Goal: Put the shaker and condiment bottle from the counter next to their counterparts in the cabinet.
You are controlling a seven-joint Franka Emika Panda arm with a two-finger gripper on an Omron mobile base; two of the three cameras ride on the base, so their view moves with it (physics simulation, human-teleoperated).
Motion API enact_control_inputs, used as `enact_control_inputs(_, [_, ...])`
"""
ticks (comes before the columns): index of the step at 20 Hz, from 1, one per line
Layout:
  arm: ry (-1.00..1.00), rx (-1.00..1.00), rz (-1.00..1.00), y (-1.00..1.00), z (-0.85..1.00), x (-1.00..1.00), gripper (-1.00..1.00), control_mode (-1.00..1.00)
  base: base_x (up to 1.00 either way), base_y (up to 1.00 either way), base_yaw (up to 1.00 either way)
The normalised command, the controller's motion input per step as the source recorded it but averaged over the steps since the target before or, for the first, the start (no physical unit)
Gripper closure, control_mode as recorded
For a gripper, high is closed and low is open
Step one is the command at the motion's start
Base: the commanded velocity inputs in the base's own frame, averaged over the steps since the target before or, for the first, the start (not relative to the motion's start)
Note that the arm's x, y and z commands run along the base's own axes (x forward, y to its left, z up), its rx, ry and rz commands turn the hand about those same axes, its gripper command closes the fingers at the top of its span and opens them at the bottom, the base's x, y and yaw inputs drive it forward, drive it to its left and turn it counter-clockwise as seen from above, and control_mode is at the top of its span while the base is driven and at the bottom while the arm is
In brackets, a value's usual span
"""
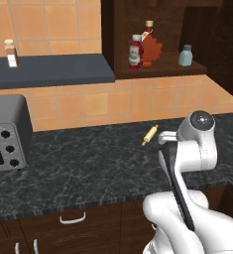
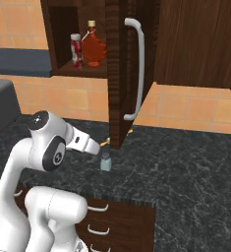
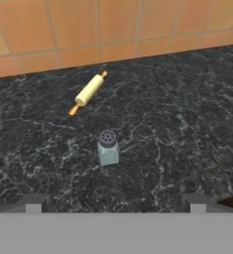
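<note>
The shaker is pale blue-grey with a grey cap. It stands upright on the dark speckled counter, and it also shows below the open cabinet door as the shaker. My gripper hangs above and short of it, open, with nothing between the finger tips. The red condiment bottle stands on the cabinet shelf, right beside the maple-leaf bottle. A matching shaker stands further right on that shelf. The same pair is the condiment bottle and the maple-leaf bottle.
A rolling pin lies on the counter behind the shaker, near the tiled wall. The cabinet door hangs open, its long handle facing right. A toaster oven sits at the left. Jars stand on the blue-grey wall shelf.
</note>
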Motion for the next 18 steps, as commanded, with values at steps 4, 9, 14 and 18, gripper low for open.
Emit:
enact_control_inputs(4, [0.00,0.07,-0.01,-0.10,-0.14,0.11,-1.00,-1.00,0.00,0.00,0.00])
enact_control_inputs(9, [0.03,0.01,0.00,-0.01,-0.21,0.03,-1.00,-1.00,0.00,0.00,0.00])
enact_control_inputs(14, [0.00,0.00,0.00,0.00,-0.26,0.16,-1.00,-1.00,0.00,0.00,0.00])
enact_control_inputs(18, [0.00,0.00,0.00,0.00,-0.25,0.19,-1.00,-1.00,0.00,0.00,0.00])
